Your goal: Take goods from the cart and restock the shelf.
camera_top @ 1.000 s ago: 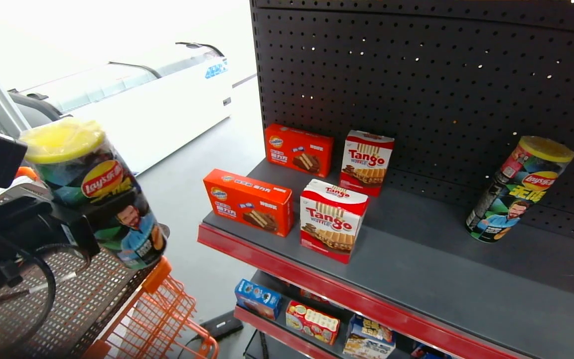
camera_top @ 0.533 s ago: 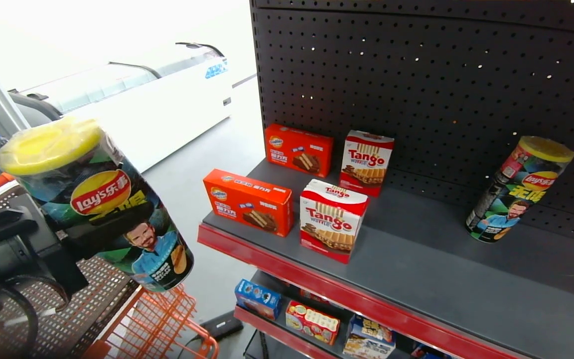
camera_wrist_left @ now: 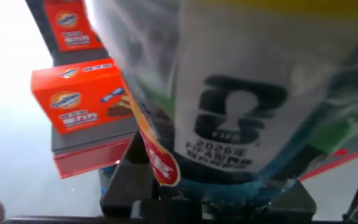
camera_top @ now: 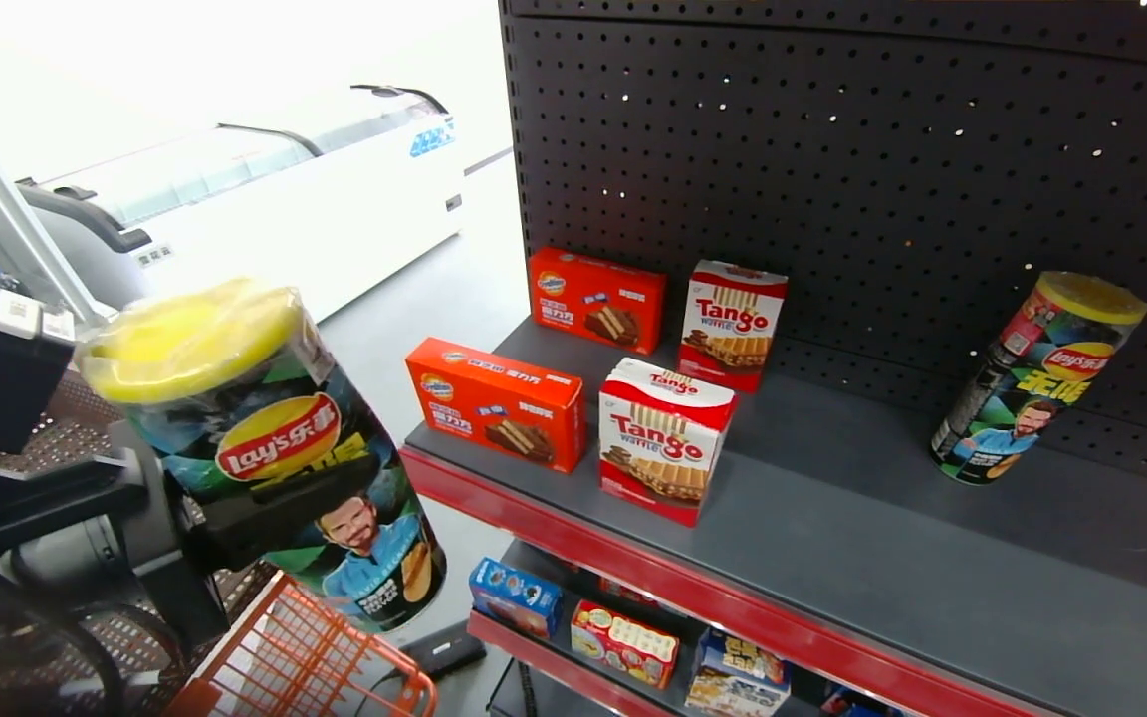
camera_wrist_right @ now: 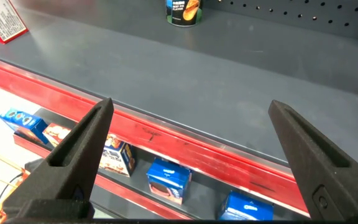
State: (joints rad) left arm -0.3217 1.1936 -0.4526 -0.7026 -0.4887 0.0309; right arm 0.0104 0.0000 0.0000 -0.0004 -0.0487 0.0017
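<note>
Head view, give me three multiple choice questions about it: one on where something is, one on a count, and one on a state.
1. Where on the top shelf is the standing chip can?
A. at the front edge
B. at the back near the pegboard, far right
C. on the lower shelf

2. How many boxes stand on the top shelf?
A. two
B. four
C. six

3. What state is the left gripper in?
A. open and empty
B. shut on an orange box
C. shut on the held chip can with a yellow lid

Answers:
1 B, the can stands close to the pegboard, apart from the boxes.
2 B, two are orange and two are red and white.
3 C, a dark finger crosses the can's front, above the cart.
</note>
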